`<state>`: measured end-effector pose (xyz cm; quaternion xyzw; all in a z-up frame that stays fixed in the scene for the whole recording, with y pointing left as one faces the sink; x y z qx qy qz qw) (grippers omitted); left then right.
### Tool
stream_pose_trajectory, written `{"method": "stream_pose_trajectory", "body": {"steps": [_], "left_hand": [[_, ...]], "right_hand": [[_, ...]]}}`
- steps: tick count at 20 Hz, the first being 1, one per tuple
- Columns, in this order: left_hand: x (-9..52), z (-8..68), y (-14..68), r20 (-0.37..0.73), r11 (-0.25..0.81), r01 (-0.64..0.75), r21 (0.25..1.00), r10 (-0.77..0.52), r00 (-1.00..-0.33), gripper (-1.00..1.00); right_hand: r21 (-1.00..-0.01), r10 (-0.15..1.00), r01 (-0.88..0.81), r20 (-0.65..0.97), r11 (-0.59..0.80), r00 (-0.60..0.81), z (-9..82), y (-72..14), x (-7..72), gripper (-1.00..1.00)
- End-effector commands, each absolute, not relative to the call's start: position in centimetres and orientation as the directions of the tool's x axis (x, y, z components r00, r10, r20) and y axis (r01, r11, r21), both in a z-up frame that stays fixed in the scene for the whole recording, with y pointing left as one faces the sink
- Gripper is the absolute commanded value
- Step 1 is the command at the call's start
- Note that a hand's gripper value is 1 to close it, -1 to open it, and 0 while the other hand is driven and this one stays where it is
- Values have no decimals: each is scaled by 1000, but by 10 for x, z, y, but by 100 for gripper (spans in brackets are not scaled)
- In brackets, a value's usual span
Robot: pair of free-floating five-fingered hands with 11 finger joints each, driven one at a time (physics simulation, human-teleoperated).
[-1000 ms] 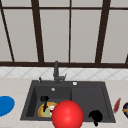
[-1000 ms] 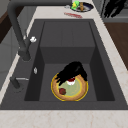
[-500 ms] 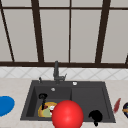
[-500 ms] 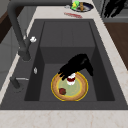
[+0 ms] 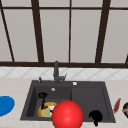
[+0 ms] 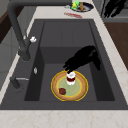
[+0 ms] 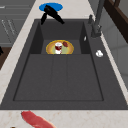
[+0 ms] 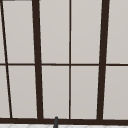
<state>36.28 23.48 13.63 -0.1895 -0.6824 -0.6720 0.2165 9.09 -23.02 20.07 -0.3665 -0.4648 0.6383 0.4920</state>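
Even flat brightness, soft blur throughout, faint shadows, no glare

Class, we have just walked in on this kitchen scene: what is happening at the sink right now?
The left hand hovers above the deeper left basin of the dark sink, fingertips clear of a small red and white piece on the yellow-rimmed plate. A darker red piece lies beside it. The right hand hangs at the sink's front right edge. A blue plate sits on the left counter.
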Motion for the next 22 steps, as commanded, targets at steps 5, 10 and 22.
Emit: {"method": "stream_pose_trajectory", "body": {"steps": [5,10,22], "left_hand": [[314,162,225,487,25,487,873,-33,-873,-100],[293,179,225,472,26,471,882,-32,-881,-100],[245,209,225,466,26,465,885,-32,-884,-100]], "right_hand": [[-954,969,-287,-11,-84,-247,201,-230,91,0],[-954,969,-287,-11,-84,-247,201,-230,91,0],[-954,969,-287,-11,-84,-247,201,-230,91,0]]}}
